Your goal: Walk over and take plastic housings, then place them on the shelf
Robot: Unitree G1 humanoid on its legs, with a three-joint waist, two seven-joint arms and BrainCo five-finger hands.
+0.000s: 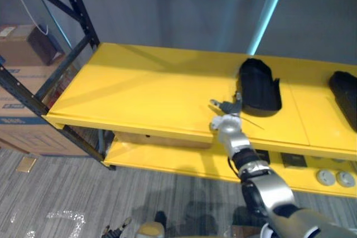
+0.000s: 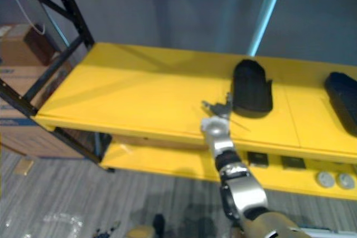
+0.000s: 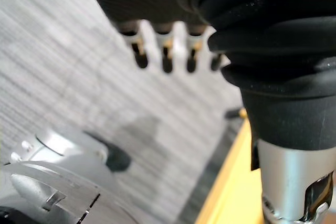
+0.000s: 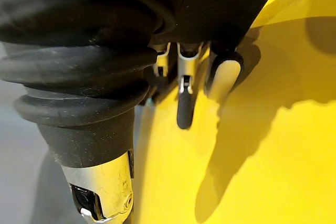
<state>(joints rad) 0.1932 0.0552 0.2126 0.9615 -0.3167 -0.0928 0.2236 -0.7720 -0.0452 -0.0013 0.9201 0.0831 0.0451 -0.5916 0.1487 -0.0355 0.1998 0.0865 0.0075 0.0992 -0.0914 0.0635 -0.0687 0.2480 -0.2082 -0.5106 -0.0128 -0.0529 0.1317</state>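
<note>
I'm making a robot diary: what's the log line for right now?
right hand: fingers open, over shelf, beside black housing | left hand: open, above floor | second housing: on shelf, far right

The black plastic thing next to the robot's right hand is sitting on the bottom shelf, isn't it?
Not quite. The black plastic thing next to the right hand is sitting on the top yellow shelf, not the bottom one. The left eye view shows this, with the bottom shelf underneath it.
</note>
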